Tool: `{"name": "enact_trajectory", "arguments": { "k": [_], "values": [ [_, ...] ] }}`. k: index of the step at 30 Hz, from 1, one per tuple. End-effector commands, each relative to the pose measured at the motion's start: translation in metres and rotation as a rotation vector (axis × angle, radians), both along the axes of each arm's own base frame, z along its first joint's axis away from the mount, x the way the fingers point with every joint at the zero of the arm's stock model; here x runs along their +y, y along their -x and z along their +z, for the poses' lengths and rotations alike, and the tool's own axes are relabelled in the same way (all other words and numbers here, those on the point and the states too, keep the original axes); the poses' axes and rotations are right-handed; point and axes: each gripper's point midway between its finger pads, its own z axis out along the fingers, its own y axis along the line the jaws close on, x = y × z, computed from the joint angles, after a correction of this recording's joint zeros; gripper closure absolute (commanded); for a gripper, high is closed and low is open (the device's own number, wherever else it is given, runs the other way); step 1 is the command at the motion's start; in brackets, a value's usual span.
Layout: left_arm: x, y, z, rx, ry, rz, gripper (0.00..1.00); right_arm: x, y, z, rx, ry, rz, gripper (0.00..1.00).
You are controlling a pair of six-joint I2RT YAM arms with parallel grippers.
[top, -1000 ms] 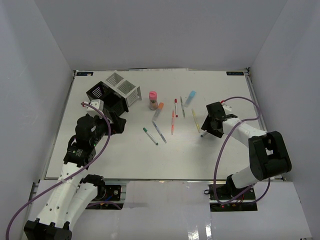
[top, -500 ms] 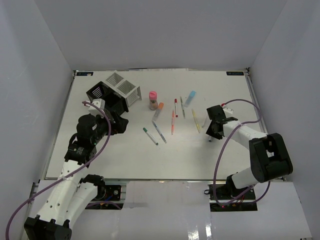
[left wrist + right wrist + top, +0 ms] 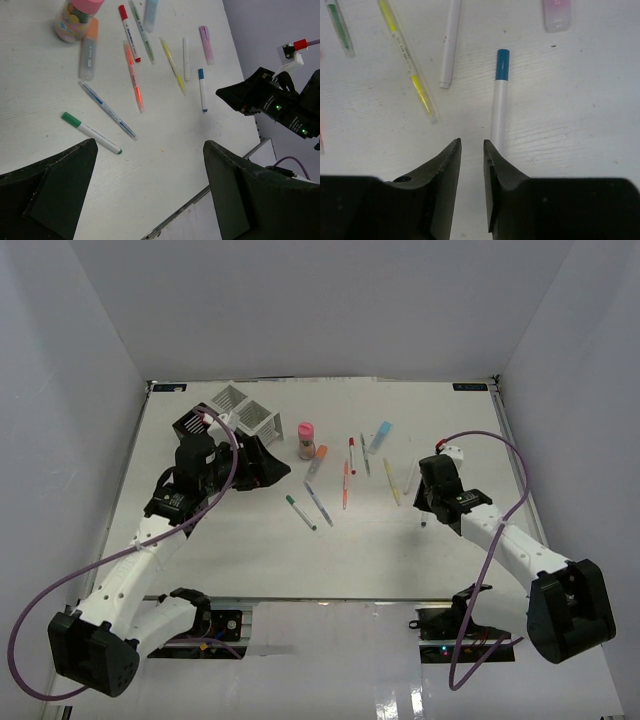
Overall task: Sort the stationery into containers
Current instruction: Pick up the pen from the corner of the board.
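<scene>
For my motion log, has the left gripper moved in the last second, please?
Yes. The left gripper has shifted rightward, closer to the pink-capped cylinder.

Bright, diffuse overhead light; shadows are faint. The white table (image 3: 400, 550) looks nearly washed out. At six o'clock in the right wrist view, the right gripper's fingers (image 3: 440, 195) are dark and slightly soft.
</scene>
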Motion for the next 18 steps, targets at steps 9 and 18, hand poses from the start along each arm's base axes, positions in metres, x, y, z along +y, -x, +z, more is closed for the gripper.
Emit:
{"name": "enact_trajectory", "arguments": {
  "k": [9, 18],
  "values": [
    [-0.008, 0.002, 0.003, 0.004, 0.012, -0.02, 0.02, -0.013, 0.001, -0.032, 0.138, 0.072, -0.095, 0.57],
    [-0.001, 0.008, -0.006, 0.003, -0.013, -0.001, 0.02, -0.021, 0.006, -0.065, 0.219, 0.089, -0.144, 0.65]
  ]
}}
